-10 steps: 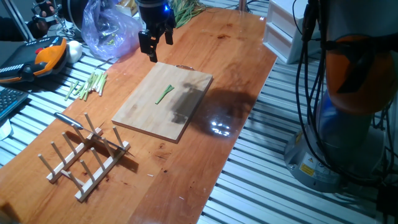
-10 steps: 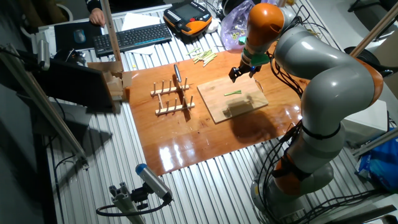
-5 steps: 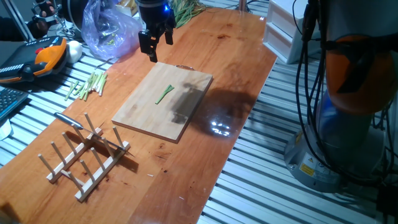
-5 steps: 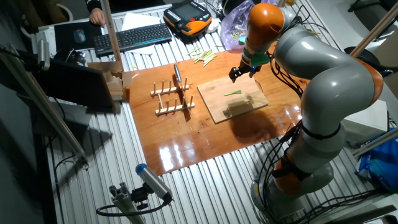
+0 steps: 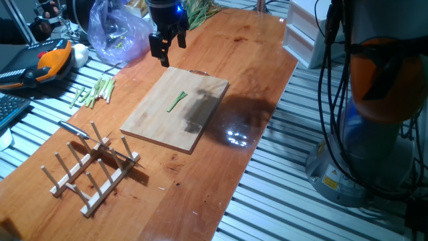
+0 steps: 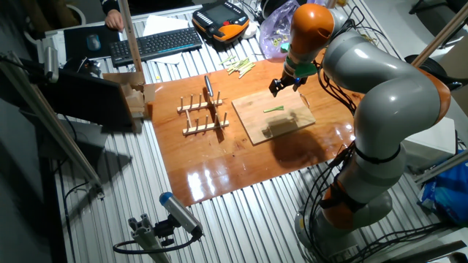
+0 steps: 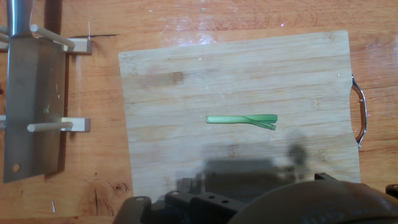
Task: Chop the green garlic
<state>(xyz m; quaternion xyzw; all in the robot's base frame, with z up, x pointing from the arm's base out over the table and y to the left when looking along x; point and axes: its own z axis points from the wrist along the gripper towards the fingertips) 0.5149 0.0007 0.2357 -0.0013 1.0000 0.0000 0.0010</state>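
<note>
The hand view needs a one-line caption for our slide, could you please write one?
Looking down from the hand: one short piece of green garlic on the cutting board, cleaver resting on the wooden rack beside it.

Open air above cutting board (image 5: 175,110), peg rack (image 5: 90,167) well aside

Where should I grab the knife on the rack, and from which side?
Probably by the handle end, coming from above. The knife stands on edge between the rack pegs; the handle juts past the rack, clear of the cutting board.
</note>
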